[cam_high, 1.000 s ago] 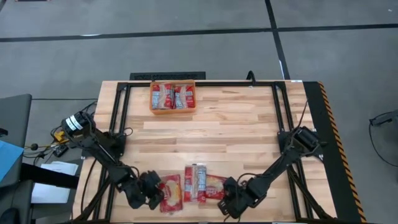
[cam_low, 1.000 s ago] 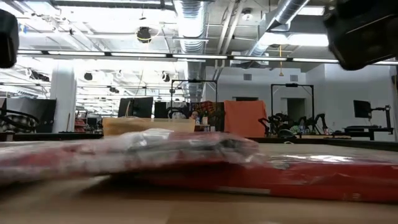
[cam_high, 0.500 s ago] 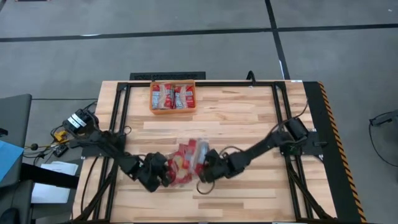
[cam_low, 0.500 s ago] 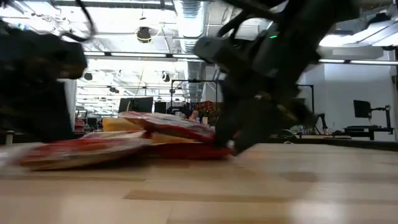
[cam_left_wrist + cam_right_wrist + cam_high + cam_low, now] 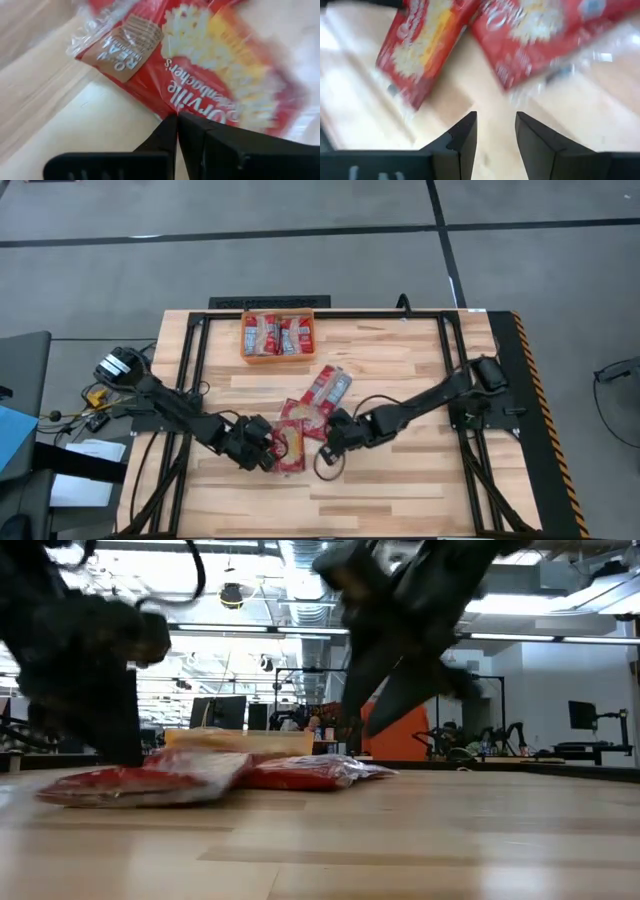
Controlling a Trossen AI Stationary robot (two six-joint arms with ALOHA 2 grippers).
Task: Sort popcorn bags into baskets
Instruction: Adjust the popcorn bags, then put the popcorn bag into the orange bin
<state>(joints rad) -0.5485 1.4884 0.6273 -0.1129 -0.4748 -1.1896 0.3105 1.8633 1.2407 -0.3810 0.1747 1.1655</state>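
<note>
While you look down on the wooden table, both arms reach in toward its middle. The orange basket sits at the far edge with several popcorn bags lying inside it. Three loose bags lie in a cluster mid-table: one farthest toward the basket, one below it, and one nearest the left gripper. That left gripper's fingers are closed on the edge of the yellow-panelled bag. Your right gripper stands beside the cluster, fingers parted and holding nothing.
</note>
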